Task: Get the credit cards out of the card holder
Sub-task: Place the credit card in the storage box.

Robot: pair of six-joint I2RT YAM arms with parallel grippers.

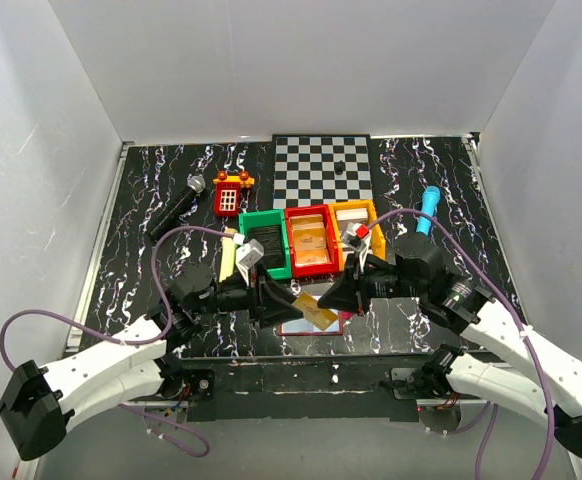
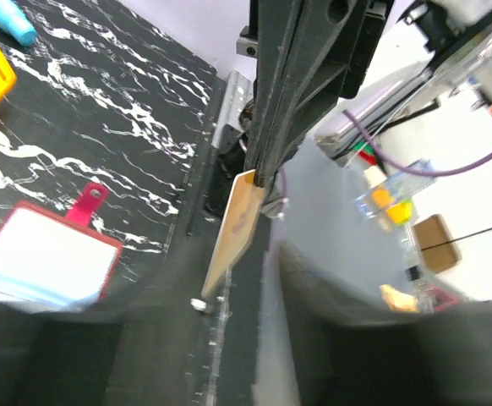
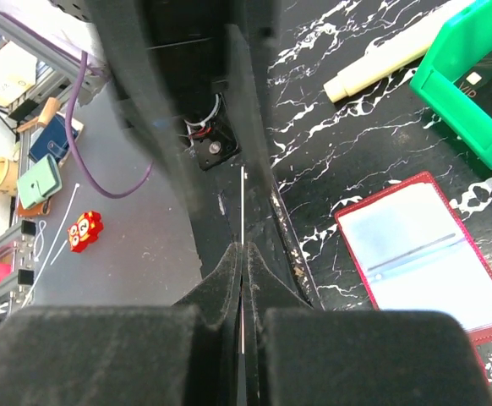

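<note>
My right gripper (image 1: 336,297) is shut on a tan-orange credit card (image 1: 316,311) and holds it above the table. Its wrist view shows the card edge-on (image 3: 242,203) between the closed fingertips (image 3: 229,262). The card holder (image 1: 301,327) lies open beneath, dark-red rimmed with pale shiny sleeves (image 3: 419,254). The left wrist view shows it (image 2: 47,254) with its red tab (image 2: 90,201). My left gripper (image 1: 283,300) faces the card's free end (image 2: 229,237). Its fingers are apart and empty.
Green (image 1: 246,222), red (image 1: 309,212) and yellow (image 1: 369,212) bins stand just behind the grippers, with cards inside the green and red ones. A cream tube (image 1: 228,255), microphone (image 1: 176,208), red toy (image 1: 231,195), chessboard (image 1: 323,170) and blue marker (image 1: 428,210) lie farther back.
</note>
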